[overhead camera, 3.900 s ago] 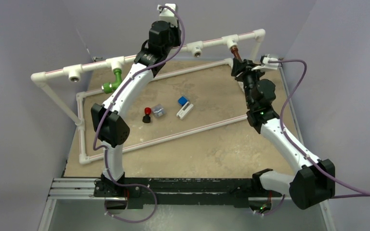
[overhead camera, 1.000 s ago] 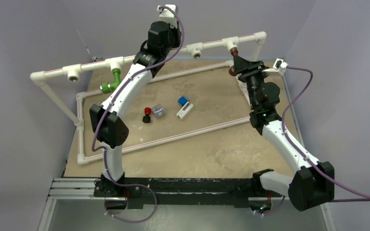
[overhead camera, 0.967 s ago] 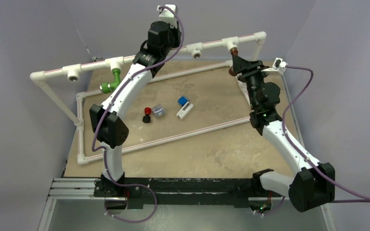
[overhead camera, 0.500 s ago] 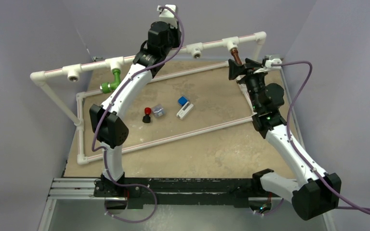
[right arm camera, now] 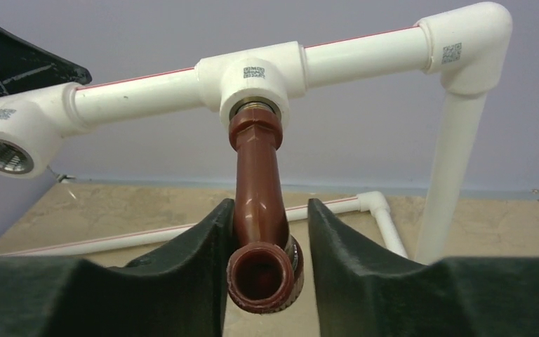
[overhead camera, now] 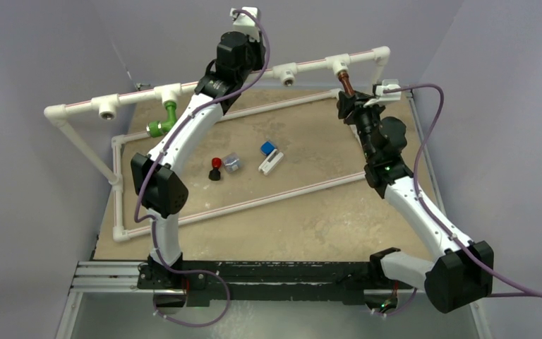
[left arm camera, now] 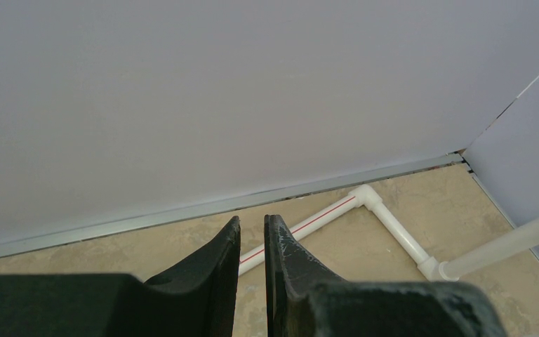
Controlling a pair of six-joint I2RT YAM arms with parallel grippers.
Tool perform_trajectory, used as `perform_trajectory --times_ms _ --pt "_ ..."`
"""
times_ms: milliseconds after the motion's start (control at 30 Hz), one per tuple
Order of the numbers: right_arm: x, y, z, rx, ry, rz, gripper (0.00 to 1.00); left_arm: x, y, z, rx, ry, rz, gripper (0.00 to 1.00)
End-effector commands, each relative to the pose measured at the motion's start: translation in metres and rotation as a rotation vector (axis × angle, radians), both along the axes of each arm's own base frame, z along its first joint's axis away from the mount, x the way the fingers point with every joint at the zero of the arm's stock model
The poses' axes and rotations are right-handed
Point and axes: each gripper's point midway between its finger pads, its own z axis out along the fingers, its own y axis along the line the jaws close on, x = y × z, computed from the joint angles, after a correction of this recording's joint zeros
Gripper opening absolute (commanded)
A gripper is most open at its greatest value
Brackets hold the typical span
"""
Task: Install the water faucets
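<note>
Right gripper (right arm camera: pixel 270 203) straddles brown faucet (right arm camera: pixel 258 175) screwed in tee (right arm camera: pixel 256 74), 1 o'clock; clamped or not, can't tell. Left gripper (left arm camera: pixel 253 221) fingers nearly together, empty.

Two faucets, both hanging from the white pipe rail (overhead camera: pixel 130 99)

The green faucet (overhead camera: pixel 162 122) hangs below a tee (overhead camera: pixel 168 92) on the rail's left stretch, its thick end turned down and to the left. The reddish-brown faucet (right arm camera: pixel 258 182) sits in the tee (right arm camera: pixel 253 76) near the right corner. Its stem points down and its open spout mouth faces the wrist camera, between the fingers (right arm camera: pixel 189 274) of the right gripper (right arm camera: pixel 269 210).
</note>
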Motion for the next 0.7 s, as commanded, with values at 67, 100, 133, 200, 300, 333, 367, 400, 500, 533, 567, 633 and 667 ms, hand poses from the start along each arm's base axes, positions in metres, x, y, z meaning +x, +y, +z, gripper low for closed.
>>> perform_trajectory --times_ms 67,100,133,200,300,333,367,400,500,533,567,633,667 --pt "0.000 0.003 0.024 0.065 -0.054 0.016 0.25 -0.019 0.007 -0.137 0.131 0.390 -0.088 0.17" --pt "-0.001 0.005 0.026 0.079 -0.058 0.025 0.18 -0.019 0.007 -0.137 0.131 0.389 -0.088 0.17" --pt "-0.002 0.005 0.028 0.097 -0.061 0.032 0.10 -0.019 0.007 -0.136 0.133 0.389 -0.088 0.17" --pt "-0.008 0.009 0.031 0.143 -0.065 0.062 0.00 -0.018 0.008 -0.137 0.133 0.389 -0.087 0.17" --pt "-0.017 0.019 0.033 0.263 -0.051 0.132 0.00 -0.017 0.009 -0.138 0.133 0.390 -0.086 0.17" --pt "-0.019 0.021 0.033 0.308 -0.044 0.150 0.00 -0.017 0.008 -0.138 0.132 0.390 -0.088 0.17" --pt "-0.023 0.025 0.032 0.357 -0.036 0.179 0.00 -0.018 0.007 -0.139 0.131 0.392 -0.089 0.17" --pt "-0.026 0.027 0.036 0.413 -0.038 0.200 0.00 -0.017 0.008 -0.139 0.131 0.392 -0.088 0.17" --pt "-0.034 0.033 0.038 0.574 -0.020 0.264 0.00 -0.018 0.007 -0.139 0.129 0.393 -0.091 0.17" --pt "-0.037 0.034 0.039 0.633 -0.019 0.287 0.00 -0.018 0.007 -0.139 0.129 0.393 -0.092 0.17" --pt "-0.040 0.036 0.038 0.690 -0.008 0.308 0.00 -0.018 0.007 -0.139 0.129 0.393 -0.092 0.17" --pt "-0.045 0.037 0.041 0.812 -0.002 0.351 0.00 -0.018 0.006 -0.139 0.127 0.394 -0.094 0.16" --pt "-0.046 0.037 0.042 0.859 0.001 0.363 0.00 -0.019 0.006 -0.139 0.127 0.395 -0.095 0.16"
